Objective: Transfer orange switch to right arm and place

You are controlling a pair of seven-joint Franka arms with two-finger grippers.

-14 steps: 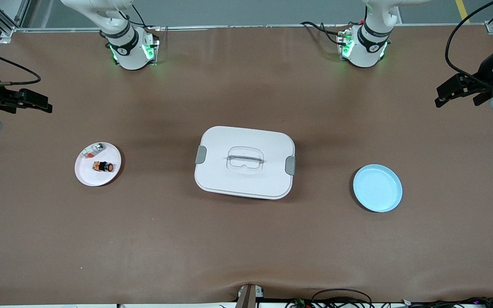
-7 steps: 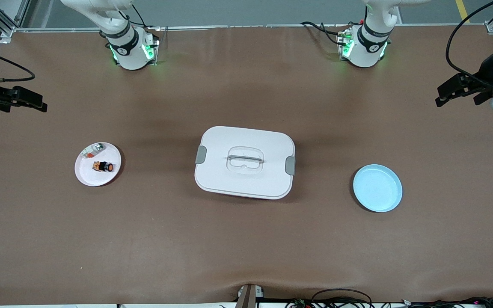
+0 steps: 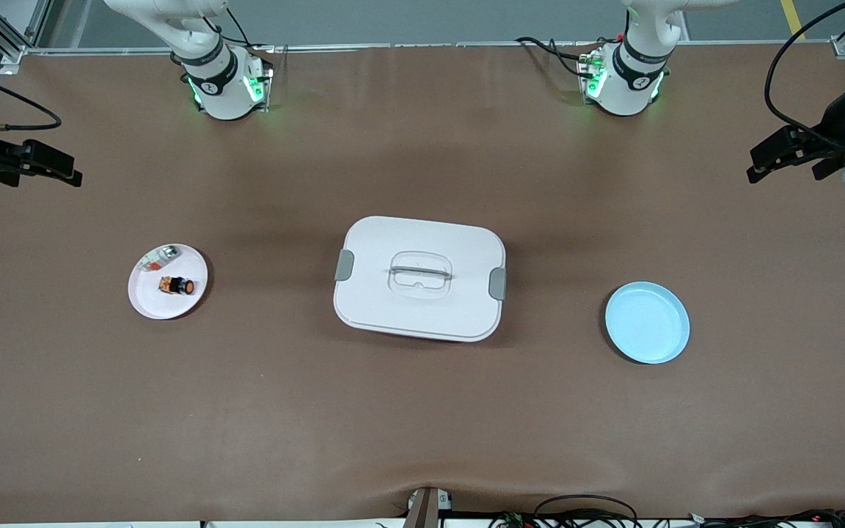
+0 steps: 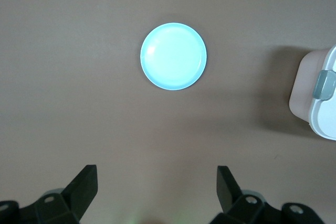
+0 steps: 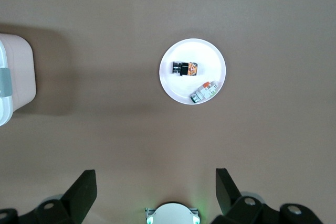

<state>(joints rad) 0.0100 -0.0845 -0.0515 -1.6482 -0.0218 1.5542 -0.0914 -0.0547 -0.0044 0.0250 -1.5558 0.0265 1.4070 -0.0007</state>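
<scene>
On white plate [image 3: 145, 302] — orange switch [image 3: 177, 285], detail unclear.

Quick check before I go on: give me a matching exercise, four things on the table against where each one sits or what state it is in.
Things:
1. orange switch
2. blue plate
3. white lidded box
4. left gripper

Places or states:
A. open, up over the left arm's end of the table
B. lid on, in the middle of the table
C. on the white plate, beside a small silver-and-clear piece
D. nothing on it, toward the left arm's end

Pairs: 1-C, 2-D, 3-B, 4-A
</scene>
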